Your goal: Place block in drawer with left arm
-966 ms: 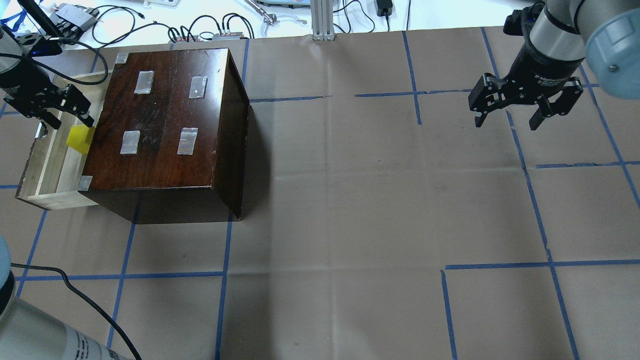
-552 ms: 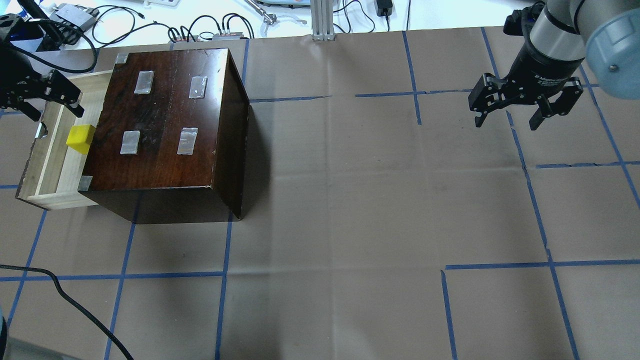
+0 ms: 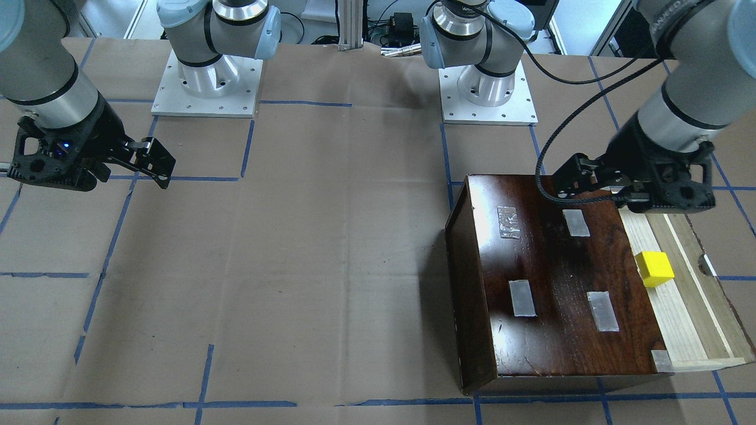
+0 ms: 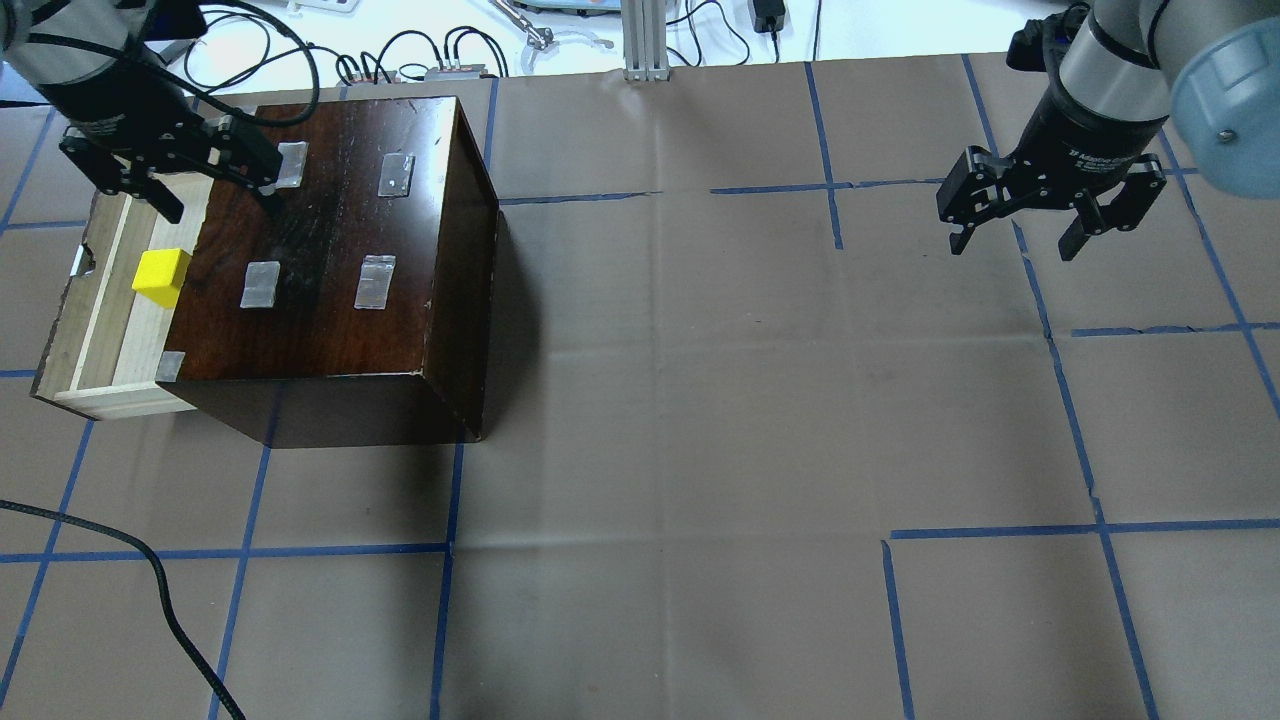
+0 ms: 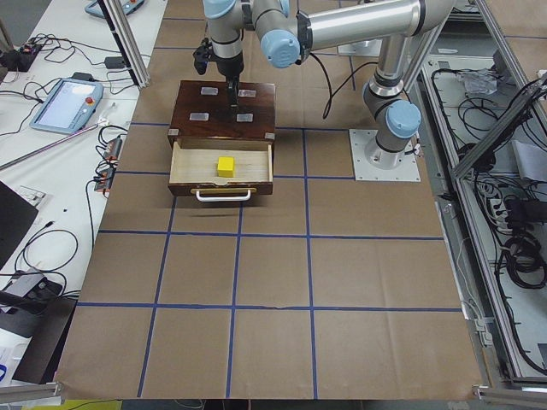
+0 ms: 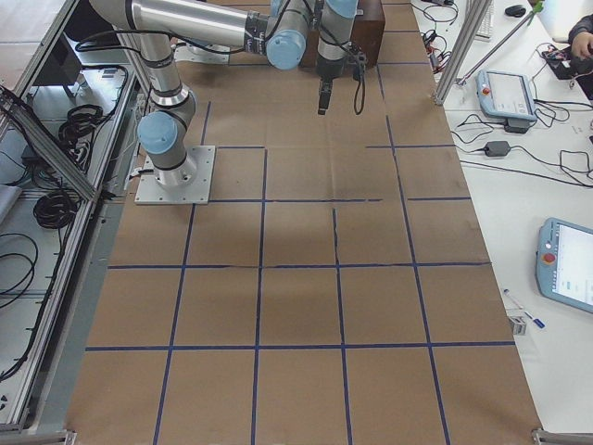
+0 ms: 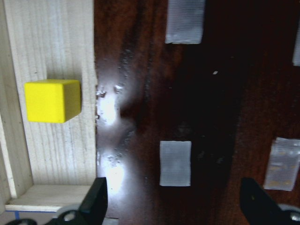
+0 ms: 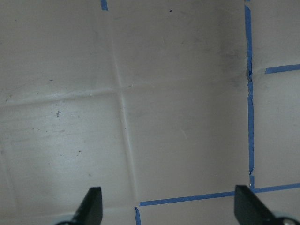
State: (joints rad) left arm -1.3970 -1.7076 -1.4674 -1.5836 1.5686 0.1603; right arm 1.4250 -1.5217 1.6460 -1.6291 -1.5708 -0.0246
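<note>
- My left gripper is spread wide and holds nothing between its fingers
- It hangs above the wooden box, over the top edge on the drawer side and toward the far end of the box; in my left wrist view one fingertip shows over the corner of the drawer and the other over the dark top
- The block lies inside the drawer, flat on the pale wood floor, just beside the edge of the box top and apart from my fingers
- The drawer is pulled out from the box, with its dark front panel away from the box body
- Clear tape patches are stuck on the glossy top of the box
- My right gripper is also spread and empty; it hangs over the bare brown paper of the table, well apart from the box, with only blue tape lines below it
</note>
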